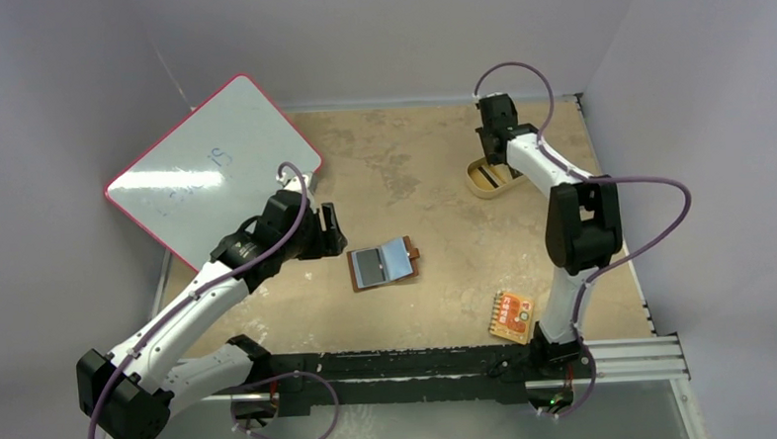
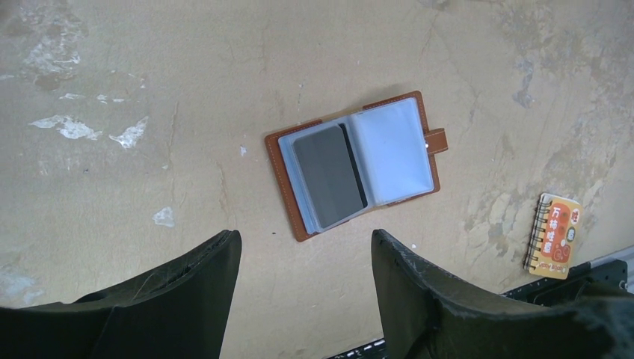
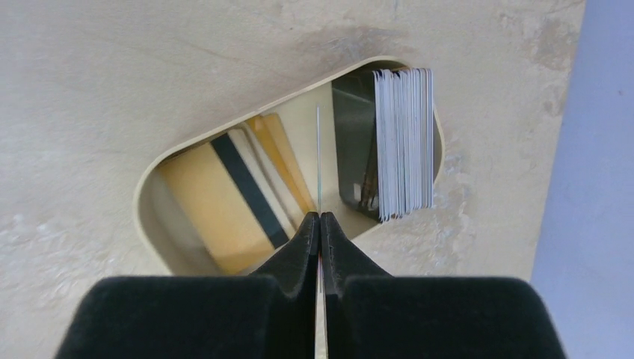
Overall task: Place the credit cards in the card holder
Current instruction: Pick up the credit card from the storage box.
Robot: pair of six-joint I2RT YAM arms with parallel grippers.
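Observation:
The card holder (image 1: 385,265) is a brown wallet lying open in the middle of the table, with a dark card (image 2: 329,176) in its left clear pocket (image 2: 355,164). My left gripper (image 1: 331,232) hangs open and empty just left of it (image 2: 306,238). My right gripper (image 1: 496,155) is over the tan dish (image 1: 482,186) at the back right. It is shut (image 3: 319,217) on a thin card (image 3: 318,164) seen edge-on, held upright above the dish (image 3: 146,196). A stack of cards (image 3: 404,142) stands on edge in the dish, with yellow striped cards (image 3: 224,202) lying beside it.
An orange-red patterned spiral notebook (image 1: 512,316) lies at the front right, also in the left wrist view (image 2: 553,235). A red-edged whiteboard (image 1: 214,163) leans at the back left. Walls close in the table at the back and sides.

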